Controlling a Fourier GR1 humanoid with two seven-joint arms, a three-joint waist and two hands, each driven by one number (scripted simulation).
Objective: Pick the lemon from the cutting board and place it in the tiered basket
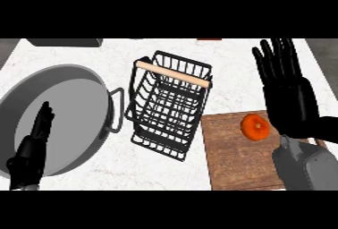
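Observation:
An orange-coloured round fruit, the lemon (255, 126), lies on the wooden cutting board (234, 156) at the lower right. My right hand (290, 96) hovers just right of and above it, fingers straight and spread, pointing away from me; it holds nothing. The black wire tiered basket (168, 105) with a wooden handle (173, 74) stands in the middle, left of the board. My left hand (31, 150) rests at the lower left over the pan, fingers straight, edge-on.
A large grey pan (66, 103) with a side handle fills the left of the white counter, close beside the basket. A dark object (64, 42) lies at the far top-left edge.

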